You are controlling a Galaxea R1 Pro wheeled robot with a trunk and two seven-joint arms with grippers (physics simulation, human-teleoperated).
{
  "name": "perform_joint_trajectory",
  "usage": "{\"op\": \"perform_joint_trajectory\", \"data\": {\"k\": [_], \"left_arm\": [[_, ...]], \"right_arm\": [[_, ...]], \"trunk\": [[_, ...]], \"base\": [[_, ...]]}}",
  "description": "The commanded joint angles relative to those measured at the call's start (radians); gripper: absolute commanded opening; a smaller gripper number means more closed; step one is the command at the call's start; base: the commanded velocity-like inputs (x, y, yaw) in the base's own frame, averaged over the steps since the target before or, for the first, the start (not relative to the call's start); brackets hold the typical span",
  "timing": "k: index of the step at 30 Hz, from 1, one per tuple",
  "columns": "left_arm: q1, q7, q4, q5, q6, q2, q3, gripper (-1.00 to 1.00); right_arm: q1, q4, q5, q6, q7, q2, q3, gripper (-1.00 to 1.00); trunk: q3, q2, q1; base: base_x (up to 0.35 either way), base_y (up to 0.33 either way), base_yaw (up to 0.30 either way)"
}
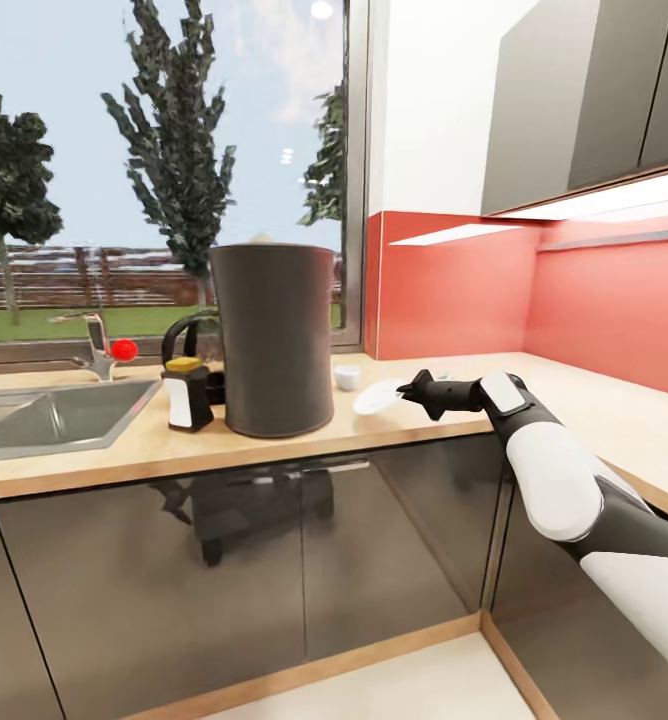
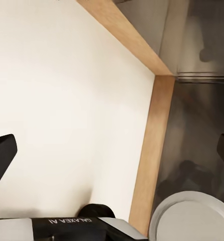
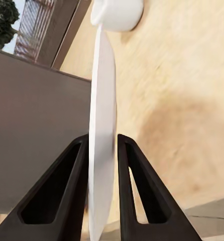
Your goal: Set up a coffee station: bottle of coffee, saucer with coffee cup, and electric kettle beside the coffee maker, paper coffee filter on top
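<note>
In the head view, the light wood surface (image 1: 414, 425) runs from the sink (image 1: 54, 415) at its left end to the corner under the red wall at the right. Just right of the sink, near the front edge, stands the bottle of coffee (image 1: 188, 393) with its yellow cap, touching or nearly touching the black-handled electric kettle (image 1: 186, 340) behind it, most of which is hidden. Next comes the coffee maker (image 1: 277, 340), a tall dark cylinder set back a little from the front edge, with a pale scrap, apparently the paper coffee filter (image 1: 262, 239), peeking over its top. To its right, toward the back of the surface, sits the small white coffee cup (image 1: 347, 377), apart from the coffee maker. Just right of the cup and nearer the front edge is the saucer (image 1: 377, 399), tilted and held at its rim by the right claw (image 1: 411, 391), which reaches in from the right. The right wrist view shows the 2 black fingers (image 3: 133, 196) closed to a narrow gap on the saucer's (image 3: 103, 150) thin edge, with the cup (image 3: 118, 14) beyond it on the wood. In the left wrist view, the left claw's (image 2: 112, 153) 2 dark fingertips (image 2: 1, 155) stand wide apart with nothing between them, above pale floor (image 2: 67, 110) and a wooden plinth.
</note>
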Motion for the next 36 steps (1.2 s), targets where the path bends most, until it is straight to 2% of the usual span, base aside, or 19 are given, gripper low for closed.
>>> {"op": "perform_joint_trajectory", "data": {"k": [1,9,16,34,36], "left_arm": [[0.000,-0.003,0.000,-0.004,0.010,0.000,0.008,1.00],[0.000,-0.003,-0.001,-0.004,0.010,0.000,0.008,1.00],[0.000,-0.003,0.000,-0.004,0.010,0.000,0.008,1.00],[0.000,-0.003,-0.001,-0.004,0.010,0.000,0.008,1.00],[0.000,-0.003,-0.001,-0.004,0.010,0.000,0.008,1.00]], "right_arm": [[-0.001,-0.001,0.008,0.004,0.008,0.000,-0.006,-1.00],[-0.001,0.000,0.010,0.001,0.007,0.010,-0.006,-1.00],[-0.001,0.000,0.011,-0.002,-0.024,0.015,-0.006,-1.00],[-0.001,0.001,0.012,-0.002,-0.029,0.017,-0.005,-1.00],[-0.001,0.001,0.012,-0.002,-0.029,0.017,-0.005,-1.00]], "trunk": [[-0.001,-0.001,0.000],[-0.001,-0.001,0.000],[-0.001,-0.001,0.000],[-0.001,-0.001,0.000],[-0.007,-0.015,0.008]], "base": [[0.050,0.000,0.000],[0.122,0.000,0.000],[0.010,0.000,0.000],[0.000,0.000,0.000],[0.000,0.000,0.000]]}}
